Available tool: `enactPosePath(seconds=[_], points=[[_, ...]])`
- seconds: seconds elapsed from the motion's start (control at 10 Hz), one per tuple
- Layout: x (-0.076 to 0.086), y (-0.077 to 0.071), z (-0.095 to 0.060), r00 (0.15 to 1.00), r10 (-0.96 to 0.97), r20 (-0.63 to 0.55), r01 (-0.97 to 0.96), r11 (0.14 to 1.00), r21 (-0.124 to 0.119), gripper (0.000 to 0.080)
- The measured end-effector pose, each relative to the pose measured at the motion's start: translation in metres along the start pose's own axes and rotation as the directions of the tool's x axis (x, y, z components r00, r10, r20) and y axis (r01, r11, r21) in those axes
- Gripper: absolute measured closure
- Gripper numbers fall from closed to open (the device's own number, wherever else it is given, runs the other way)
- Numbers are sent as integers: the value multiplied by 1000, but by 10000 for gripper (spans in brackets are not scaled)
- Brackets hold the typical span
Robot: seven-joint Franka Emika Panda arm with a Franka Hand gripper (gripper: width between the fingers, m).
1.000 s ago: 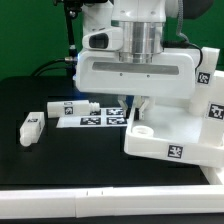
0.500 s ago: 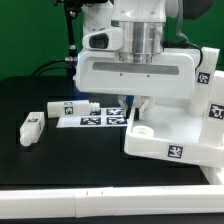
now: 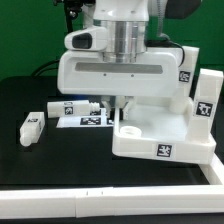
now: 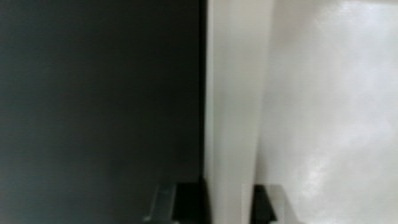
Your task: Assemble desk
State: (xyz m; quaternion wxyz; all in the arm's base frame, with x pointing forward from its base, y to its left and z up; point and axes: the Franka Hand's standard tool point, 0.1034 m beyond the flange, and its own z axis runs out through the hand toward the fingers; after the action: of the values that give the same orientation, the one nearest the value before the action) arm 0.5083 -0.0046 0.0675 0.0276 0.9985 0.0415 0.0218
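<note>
Desk (image 3: pixel 165 135) is held at the exterior view's right above the black table (image 3: pixel 40 165), under my arm. A loose leg (image 3: pixel 30 126) lies far left, and a second leg (image 3: pixel 76 106) is by the marker board (image 3: pixel 92 121). In the wrist view, the gripper (image 4: pixel 222 198) is clamped on the desk's white edge.

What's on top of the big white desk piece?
Tagged legs stand on the desk top at the exterior view's right, and a corner hole shows. The robot arm covers the far part, so what lies there cannot be seen.
</note>
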Motion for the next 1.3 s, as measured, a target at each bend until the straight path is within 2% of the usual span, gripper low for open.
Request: enactPosePath(seconds=[0.1,0.2,0.5,0.6,0.7,0.8,0.9,1.0,1.3], points=[[5,8,0,979,-205,-1,205,979,-10,748],[7,5,1,937,-349,-12,349,937,-20,748],[5,11,2,862,-506,13,506,862,-29,748],[20,15,-2,788,-614,31,615,788,-16,748],[49,24,-6,678,-734,32,735,678,-7,748],[70,26,-8,579,-815,37,815,579,4,747],[87,29,-10,476,-879,43,879,476,3,747],[84,30,-7,461,-887,42,888,461,-9,747],[78,40,-4,316,-945,85,948,317,1,747]])
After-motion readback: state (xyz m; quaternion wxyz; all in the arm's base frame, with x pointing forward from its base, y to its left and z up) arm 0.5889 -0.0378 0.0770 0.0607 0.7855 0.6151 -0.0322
